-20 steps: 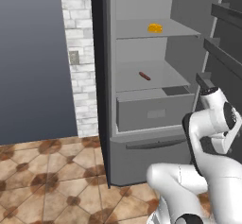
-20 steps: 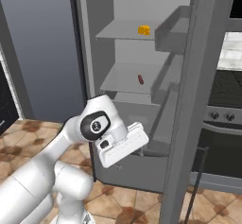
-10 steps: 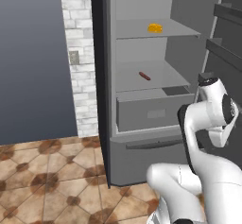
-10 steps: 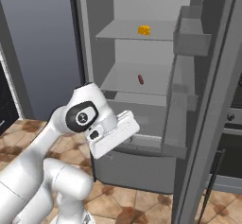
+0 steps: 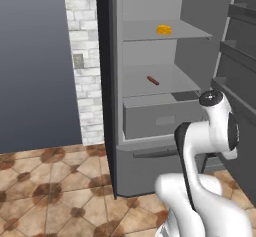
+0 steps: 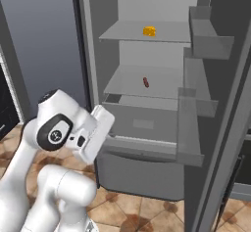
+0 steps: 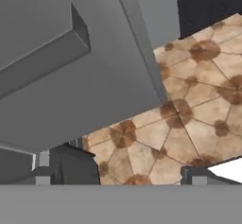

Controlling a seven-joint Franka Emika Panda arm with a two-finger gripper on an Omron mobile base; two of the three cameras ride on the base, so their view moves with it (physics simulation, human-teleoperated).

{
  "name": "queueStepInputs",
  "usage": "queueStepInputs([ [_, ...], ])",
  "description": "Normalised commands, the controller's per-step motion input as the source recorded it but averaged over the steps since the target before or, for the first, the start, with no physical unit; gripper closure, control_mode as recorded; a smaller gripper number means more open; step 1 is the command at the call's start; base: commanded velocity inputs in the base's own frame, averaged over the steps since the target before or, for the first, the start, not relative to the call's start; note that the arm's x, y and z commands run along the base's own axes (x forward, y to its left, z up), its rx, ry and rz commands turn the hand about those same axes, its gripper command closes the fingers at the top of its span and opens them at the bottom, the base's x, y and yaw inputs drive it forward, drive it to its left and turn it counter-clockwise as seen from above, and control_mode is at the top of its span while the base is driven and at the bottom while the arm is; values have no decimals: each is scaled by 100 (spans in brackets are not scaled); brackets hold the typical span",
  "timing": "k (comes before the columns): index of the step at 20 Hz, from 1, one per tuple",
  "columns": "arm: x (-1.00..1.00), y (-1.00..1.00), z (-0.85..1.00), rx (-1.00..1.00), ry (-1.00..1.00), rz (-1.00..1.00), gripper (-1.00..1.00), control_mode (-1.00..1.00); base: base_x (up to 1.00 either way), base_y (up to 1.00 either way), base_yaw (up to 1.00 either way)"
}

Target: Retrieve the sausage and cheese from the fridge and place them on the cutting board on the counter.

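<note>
With the fridge [image 6: 147, 128] door now swung wide, the empty, wide-open fingers [image 7: 118, 176] are hanging low at seven o'clock of the sausage [image 6: 145, 82].

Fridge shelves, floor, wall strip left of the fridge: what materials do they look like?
Fridge shelves: light grey, matte, evenly flat, probably plastic or painted metal. Floor: glazed-looking ceramic tile, brown-and-tan pattern with grout lines. Wall strip: whitish brick with visible mortar joints. All rendered, so finishes are guesses.
</note>
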Motion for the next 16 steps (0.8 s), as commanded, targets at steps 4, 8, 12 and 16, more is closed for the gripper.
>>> queueStepInputs([
  [4, -2, 10, 4, -5, 2, 91, -100, -100, 0, 0, 0],
  [8, 17, 10, 21, 0, 31, 62, -100, -100, 0, 0, 0],
  [12, 20, 26, 14, -8, 40, 40, -100, -100, 0, 0, 0],
  [16, 5, 40, -8, -17, 7, 40, -100, -100, 0, 0, 0],
])
